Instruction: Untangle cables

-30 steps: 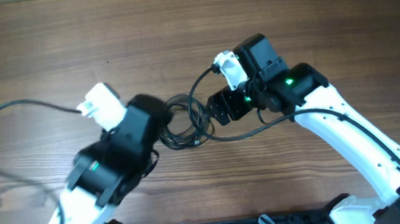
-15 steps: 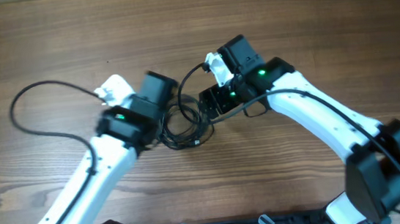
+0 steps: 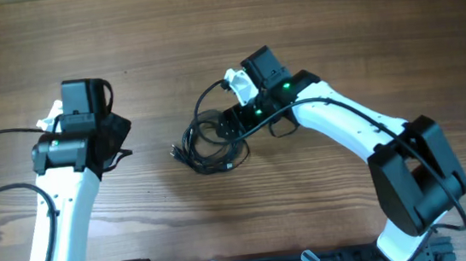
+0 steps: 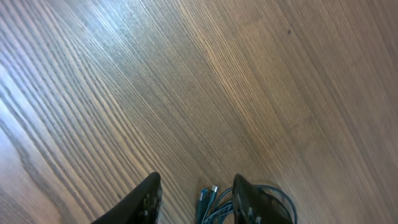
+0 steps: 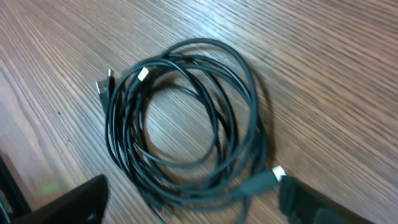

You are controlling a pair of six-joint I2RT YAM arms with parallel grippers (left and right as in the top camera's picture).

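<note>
One big change: the left claw [image 3: 112,140] has backed right off and now sits well to the left of the cables [image 3: 202,142], whereas half a second ago it was high above that side of the bundle. Its wrist view shows the left claw's fingers [image 4: 148,200] parted with nothing between them but the table [image 3: 334,18] and the plug ends lying on it, the coil's near edge showing just past them. So it came away empty, and no cord went with it.

The right claw [image 3: 236,121] has stayed at the coil's right edge, drifting a little with it. From its own camera the right claw [image 5: 186,208] is spread wide, one finger on each side of the loops, not closed on anything. It's probably hovering just above the strands, but whether a pad touches one is hard to tell (the fingers are mostly cut off at the frame bottom).

The cables [image 5: 252,106] lie on the table as one tight ring of several overlapping turns. Plug ends [image 5: 102,84] poke out on the coil's far side from the right claw, and a white-tipped end [image 5: 278,171] lies near that claw's finger.

Reading for the task: still fully tangled, nothing separated. The last pass looks like a move above the cables, not a pull. A free plug end seems the sensible next grab.
</note>
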